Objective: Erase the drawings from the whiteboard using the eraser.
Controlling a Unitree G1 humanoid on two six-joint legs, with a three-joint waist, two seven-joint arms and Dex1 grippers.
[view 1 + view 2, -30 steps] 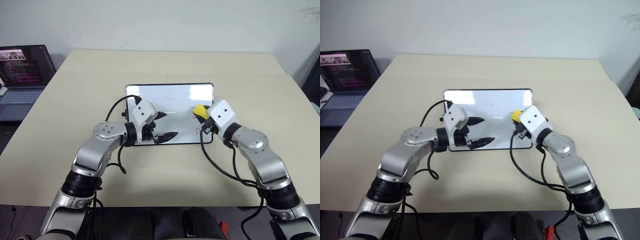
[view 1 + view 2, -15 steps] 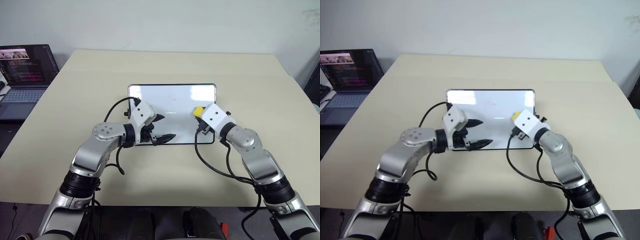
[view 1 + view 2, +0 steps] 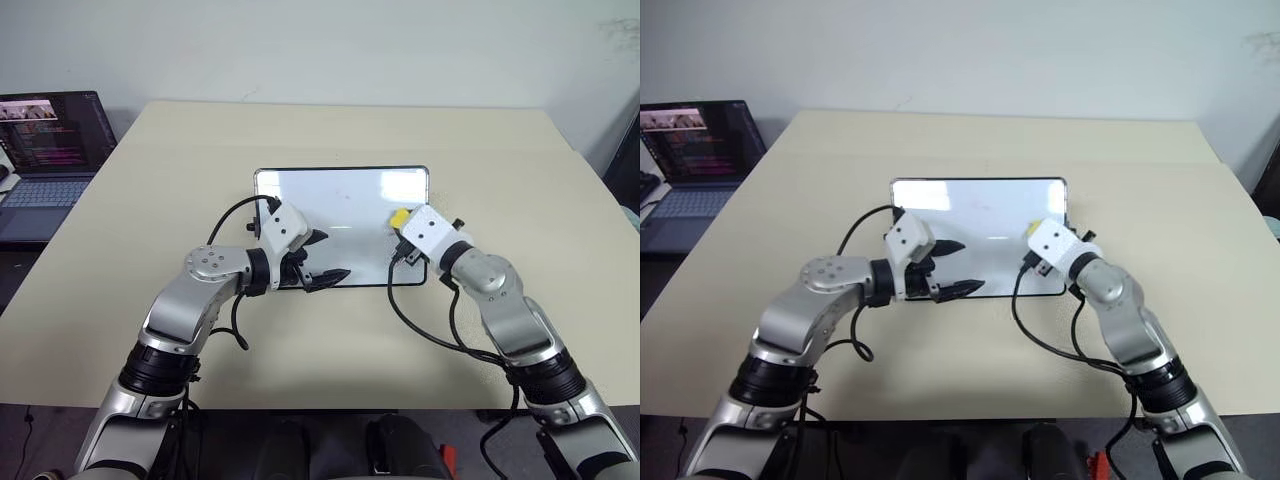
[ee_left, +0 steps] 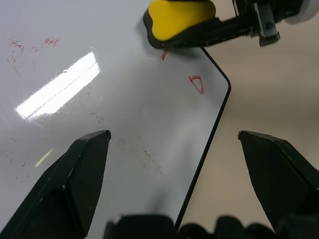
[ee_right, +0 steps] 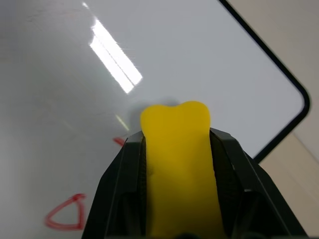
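Fingers of our right tool (image 5: pixel 174 174) were clamped on the eraser (image 5: pixel 178 164), one black finger (image 5: pixel 127 191) along each long side of the yellow block. From the right wrist camera the block's rounded tip reached out past the fingers over the glossy face of the whiteboard (image 3: pixel 340 195); we could not tell whether its dark underside actually touched the surface. From the head camera the eraser (image 3: pixel 399 217) sat over the board's 3 o'clock side, close to the black frame.

Our left tool (image 3: pixel 322 258) hung over the board's 7 o'clock corner with its two fingers well apart and nothing between them. In the left wrist camera one finger (image 4: pixel 65 184) lay over the white surface and the other over the bare table (image 3: pixel 150 200) past the frame edge.

Of the drawings, one red triangle (image 4: pixel 197 83) stood whole near the rounded corner of the board, clear of the eraser. The second (image 4: pixel 163 54) showed as a short red stroke at the eraser's edge, the rest hidden under the block. The right wrist camera gave the same pair: a full triangle (image 5: pixel 65 215) beside the left finger and a red fragment (image 5: pixel 119 141) just at the finger's tip. Faint red smudges (image 4: pixel 30 45) marked the board farther off, beside a bright streak of glare.

At 10 o'clock, off the table, a laptop (image 3: pixel 45 150) stood open with its screen lit. Black cables looped from both wrists across the table.
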